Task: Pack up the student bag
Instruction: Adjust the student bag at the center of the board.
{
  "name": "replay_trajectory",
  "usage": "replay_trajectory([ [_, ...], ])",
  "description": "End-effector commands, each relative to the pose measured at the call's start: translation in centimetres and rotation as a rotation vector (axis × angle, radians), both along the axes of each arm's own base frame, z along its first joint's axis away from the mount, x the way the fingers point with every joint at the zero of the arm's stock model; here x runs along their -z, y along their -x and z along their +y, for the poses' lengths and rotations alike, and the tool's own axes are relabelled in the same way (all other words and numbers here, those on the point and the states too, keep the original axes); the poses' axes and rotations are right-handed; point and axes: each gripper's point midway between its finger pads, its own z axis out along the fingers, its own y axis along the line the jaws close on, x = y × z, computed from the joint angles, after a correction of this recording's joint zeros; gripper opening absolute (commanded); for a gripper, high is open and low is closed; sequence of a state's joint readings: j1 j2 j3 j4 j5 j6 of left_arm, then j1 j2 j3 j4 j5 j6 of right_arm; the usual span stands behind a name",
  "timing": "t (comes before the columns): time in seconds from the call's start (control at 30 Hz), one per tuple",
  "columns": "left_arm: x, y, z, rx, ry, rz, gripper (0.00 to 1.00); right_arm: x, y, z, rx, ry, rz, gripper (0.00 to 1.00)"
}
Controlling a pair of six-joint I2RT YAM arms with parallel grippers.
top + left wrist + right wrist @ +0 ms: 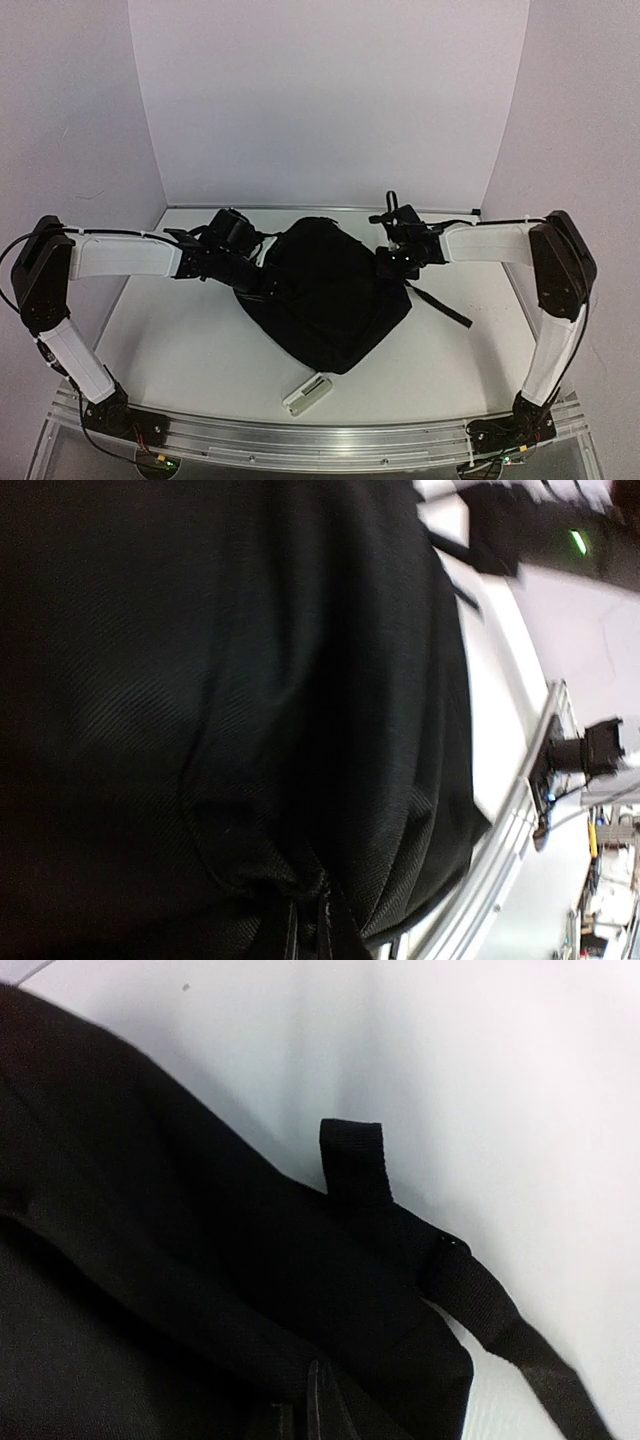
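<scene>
Both clenched at the bag (325,300), your left hand (270,286) and right hand (390,264) may pinch fabric, though that's unclear; pull evenly and slowly so nothing slips.

Light is bright and even, and the student bag (325,295) shows seams and weave up close.

Left arm (120,257) and right arm (490,243) reach inward, left gripper (268,283) and right gripper (388,266) both closed.

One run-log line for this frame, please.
left gripper: shut on student bag, left edge | right gripper: shut on bag, right corner | bag: lying on table
</scene>
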State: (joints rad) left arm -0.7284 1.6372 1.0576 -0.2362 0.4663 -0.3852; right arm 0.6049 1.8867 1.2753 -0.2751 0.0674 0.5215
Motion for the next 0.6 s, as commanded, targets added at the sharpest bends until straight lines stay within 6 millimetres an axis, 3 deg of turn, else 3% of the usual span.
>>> replay_trajectory([
  [0.0, -2.8, 6.2, -3.9, 0.227, 0.118, 0.055, 0.00, -4.7, -7.7, 2.9, 0.011, -0.024, -0.215, 0.00],
  [0.1, -3.9, 6.9, -6.1, 0.258, 0.181, 0.072, 0.01, -5.1, -9.6, 5.1, -0.035, -0.064, -0.227, 0.01],
  [0.2, -4.9, 6.6, -7.1, 0.246, 0.180, 0.059, 0.17, -5.6, -10.3, 6.3, -0.065, -0.088, -0.235, 0.11],
  [0.33, -6.4, 5.0, -6.3, 0.170, 0.109, -0.015, 0.39, -7.0, -10.1, 6.1, -0.072, -0.085, -0.252, 0.26],
  [0.57, -9.1, 0.7, -3.6, -0.022, -0.075, -0.172, 0.63, -9.8, -7.6, 3.9, -0.050, -0.077, -0.274, 0.50],
])
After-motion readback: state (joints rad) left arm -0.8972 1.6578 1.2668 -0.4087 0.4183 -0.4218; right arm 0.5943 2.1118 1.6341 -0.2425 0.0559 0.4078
